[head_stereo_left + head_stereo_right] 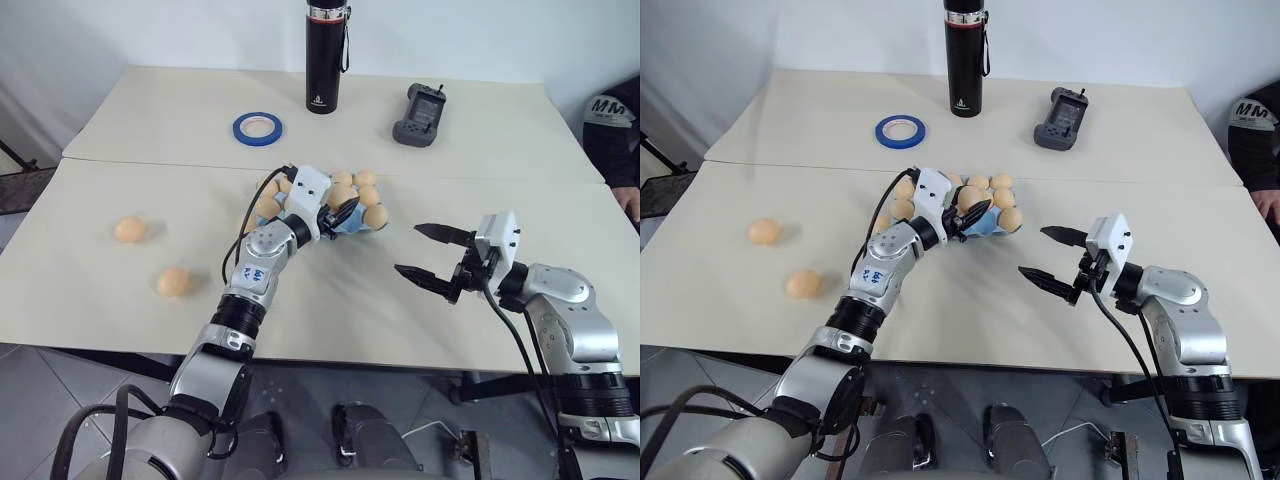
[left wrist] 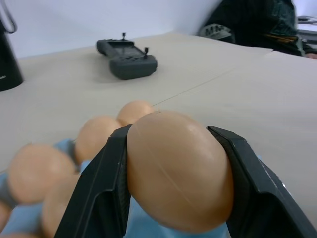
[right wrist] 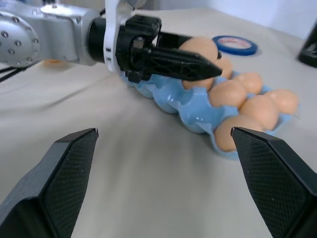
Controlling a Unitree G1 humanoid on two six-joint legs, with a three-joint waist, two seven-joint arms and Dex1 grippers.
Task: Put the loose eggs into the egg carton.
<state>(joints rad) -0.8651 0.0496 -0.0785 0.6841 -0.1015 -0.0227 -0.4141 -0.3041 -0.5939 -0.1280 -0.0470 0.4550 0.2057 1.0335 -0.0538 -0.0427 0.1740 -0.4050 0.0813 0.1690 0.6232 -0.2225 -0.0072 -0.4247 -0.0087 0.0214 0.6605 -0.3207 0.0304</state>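
Gripping pale orange-tan egg (image 2: 178,171), L tool (image 1: 343,212), over blue carton (image 3: 198,111).

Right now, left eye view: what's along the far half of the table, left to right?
Flat blue tape roll → tall black cylindrical flask → dark grey handheld controller → person's dark sleeve at the right edge.

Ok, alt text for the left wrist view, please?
The left hand grips an egg between its two fingers, above the blue carton that already holds several eggs. Behind, a dark handheld controller lies on the table.
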